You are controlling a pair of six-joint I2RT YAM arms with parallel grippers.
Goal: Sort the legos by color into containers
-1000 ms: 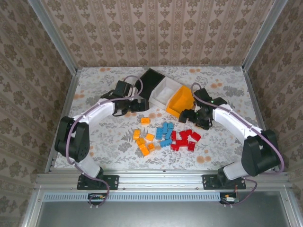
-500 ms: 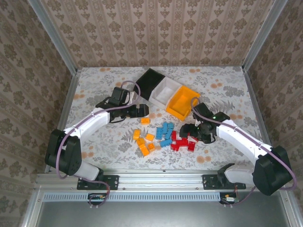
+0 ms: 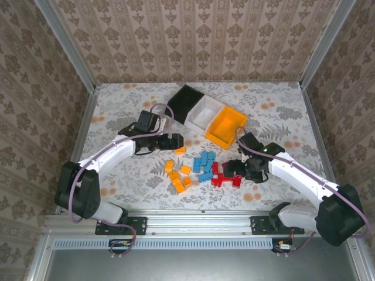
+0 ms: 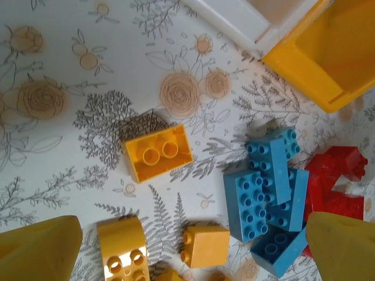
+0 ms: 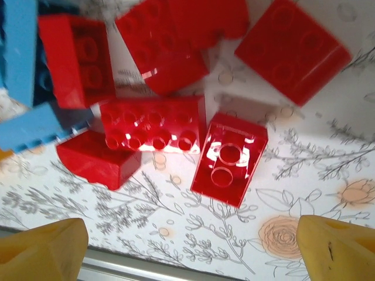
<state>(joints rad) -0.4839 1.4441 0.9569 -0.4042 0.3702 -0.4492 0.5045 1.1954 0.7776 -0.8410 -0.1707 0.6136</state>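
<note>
Top external: three containers (image 3: 206,115), legos (image 3: 204,161) in three colours, left claw (image 3: 174,141) and right claw (image 3: 234,169) both wide apart.

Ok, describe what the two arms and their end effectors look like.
The left arm and right arm have white tubular links, bulky black joints and a purplish cable looped alongside. The left end effector and right end effector are black, with yellow fingers.

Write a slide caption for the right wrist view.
Open right gripper above a cluster of red legos on the floral tablecloth, blue legos at left.
</note>
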